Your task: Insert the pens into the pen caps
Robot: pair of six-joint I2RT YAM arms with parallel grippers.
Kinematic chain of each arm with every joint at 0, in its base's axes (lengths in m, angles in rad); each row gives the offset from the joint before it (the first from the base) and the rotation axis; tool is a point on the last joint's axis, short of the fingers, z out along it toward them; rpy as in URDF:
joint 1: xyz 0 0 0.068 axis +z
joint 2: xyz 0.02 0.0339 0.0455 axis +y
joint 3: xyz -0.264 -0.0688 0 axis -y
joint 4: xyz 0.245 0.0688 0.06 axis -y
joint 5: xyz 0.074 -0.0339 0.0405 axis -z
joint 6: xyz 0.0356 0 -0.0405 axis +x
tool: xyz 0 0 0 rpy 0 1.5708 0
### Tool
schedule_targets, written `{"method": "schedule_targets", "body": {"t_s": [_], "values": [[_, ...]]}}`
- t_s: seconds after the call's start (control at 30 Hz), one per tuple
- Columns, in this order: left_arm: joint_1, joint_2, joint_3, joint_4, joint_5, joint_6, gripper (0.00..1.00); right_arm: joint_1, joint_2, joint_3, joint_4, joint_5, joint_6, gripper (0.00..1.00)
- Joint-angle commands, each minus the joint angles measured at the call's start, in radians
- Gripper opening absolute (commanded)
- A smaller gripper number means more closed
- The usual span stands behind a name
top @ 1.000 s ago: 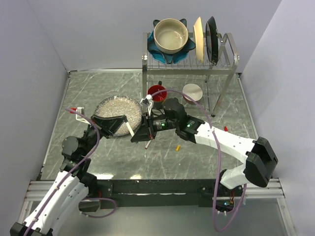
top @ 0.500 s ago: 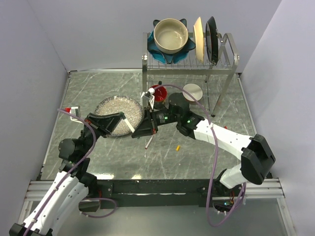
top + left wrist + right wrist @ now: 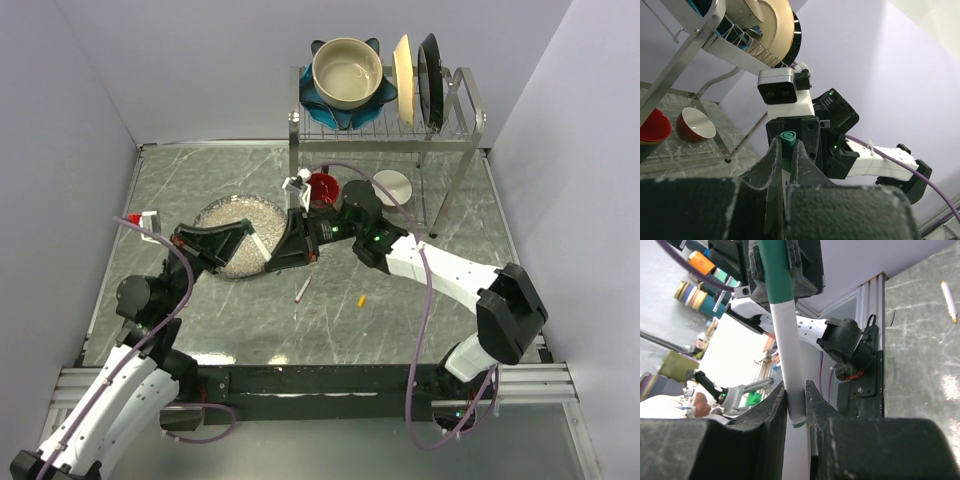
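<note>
green cap (image 3: 787, 136), pinched by the left gripper (image 3: 787, 150), sits in line with the pen (image 3: 785, 350) the right gripper (image 3: 795, 390) clamps.

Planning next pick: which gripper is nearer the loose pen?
Right. The right gripper is just beyond the loose pen; the left gripper is farther left, over the dish.

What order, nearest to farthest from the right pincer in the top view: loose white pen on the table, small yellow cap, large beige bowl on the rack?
1. Loose white pen, near side of the right pincer.
2. Small yellow cap, front right.
3. Large beige bowl, far back, on the rack.
</note>
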Motion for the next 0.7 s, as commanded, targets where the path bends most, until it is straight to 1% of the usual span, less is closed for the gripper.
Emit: {"method": "schedule_targets", "body": {"t_s": [0.0,0.07,0.13,0.17,0.2,0.23,0.33,0.4,0.47,0.5,0.53,0.57,0.6,0.63,0.67], "values": [[-0.146,0.039,-0.077,-0.414,0.647,0.057,0.01,-0.094,-0.055,0.256,0.212,0.616,-0.072,0.0],[-0.15,0.043,-0.083,-0.402,0.648,0.049,0.01,-0.098,-0.034,0.31,0.155,0.601,-0.083,0.0],[-0.169,0.045,-0.089,-0.373,0.638,0.037,0.01,-0.1,-0.032,0.324,0.157,0.605,-0.074,0.0],[-0.178,0.065,-0.091,-0.361,0.642,0.026,0.01,-0.102,-0.028,0.35,0.125,0.61,-0.083,0.0],[-0.196,0.077,-0.085,-0.368,0.66,0.043,0.01,-0.1,-0.029,0.35,0.124,0.619,-0.096,0.0],[-0.207,0.08,-0.062,-0.449,0.623,0.064,0.01,-0.1,-0.029,0.352,0.138,0.622,-0.1,0.0],[-0.235,0.06,-0.066,-0.447,0.615,0.068,0.01,-0.102,-0.023,0.414,0.043,0.646,-0.147,0.0],[-0.236,0.057,-0.063,-0.471,0.586,0.083,0.01,-0.123,0.001,0.442,0.08,0.599,-0.091,0.0],[-0.236,0.047,-0.076,-0.374,0.612,0.031,0.01,-0.126,0.021,0.453,0.112,0.574,-0.057,0.0],[-0.236,0.037,-0.056,-0.378,0.607,0.037,0.01,-0.125,0.02,0.445,0.115,0.562,-0.061,0.0],[-0.236,0.025,-0.041,-0.396,0.584,0.048,0.01,-0.125,0.008,0.43,0.138,0.558,-0.061,0.0],[-0.236,0.022,-0.031,-0.388,0.59,0.048,0.01,-0.123,0.001,0.38,0.161,0.551,-0.054,0.0],[-0.236,0.024,-0.028,-0.364,0.595,0.037,0.01,-0.125,-0.008,0.352,0.196,0.509,-0.043,0.0],[-0.236,0.031,-0.031,-0.327,0.602,0.02,0.01,-0.126,-0.024,0.326,0.234,0.498,-0.038,0.0],[-0.236,0.036,-0.037,-0.266,0.605,-0.019,0.01,-0.125,-0.032,0.294,0.232,0.486,-0.055,0.0]]}}
